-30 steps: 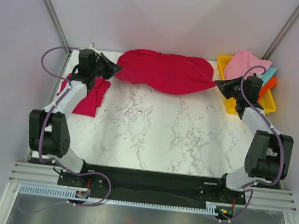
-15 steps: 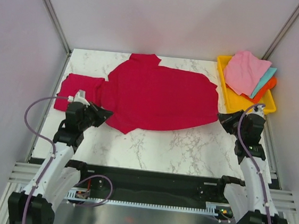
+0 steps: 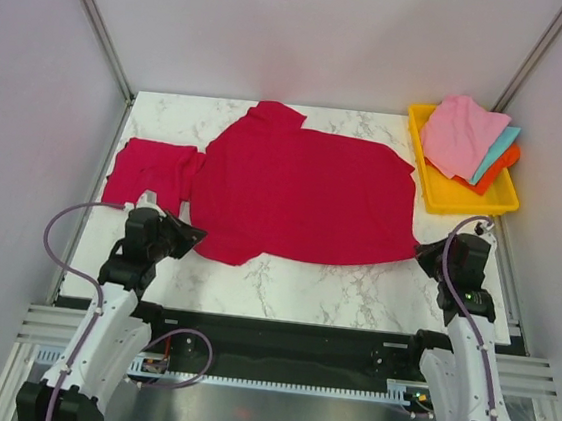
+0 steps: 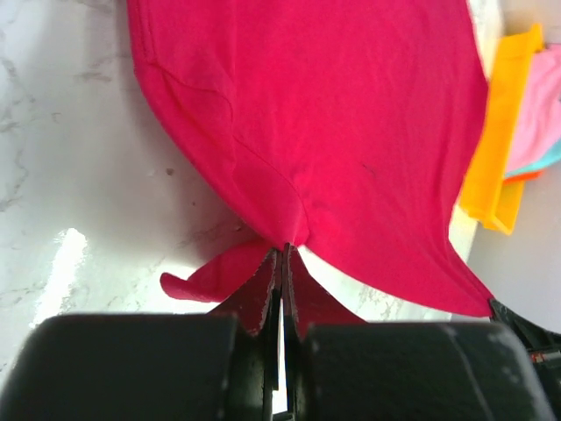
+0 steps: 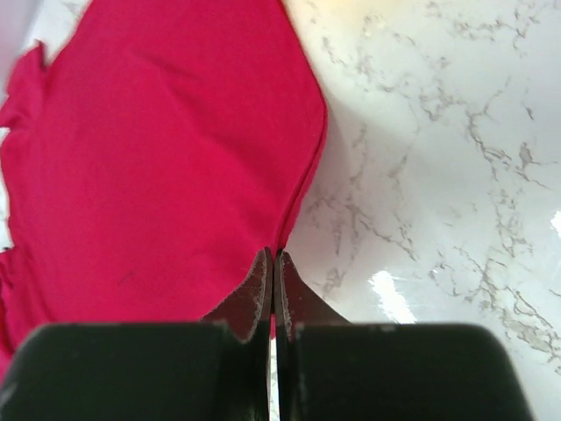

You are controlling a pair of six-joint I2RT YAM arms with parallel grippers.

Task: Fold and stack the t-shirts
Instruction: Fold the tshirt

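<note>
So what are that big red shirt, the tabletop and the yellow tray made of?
The shirt looks like soft matte knit cloth, maybe cotton: it drapes and wrinkles. The tabletop is white with grey veins and glare spots, so polished marble or a marble-look laminate. The tray is probably plastic: smooth, thin-walled and evenly bright yellow.

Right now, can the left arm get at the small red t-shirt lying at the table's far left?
Probably, but not yet: the small t-shirt lies just beyond the left gripper with bare table between, but that gripper is shut on a corner of the spread t-shirt.
</note>
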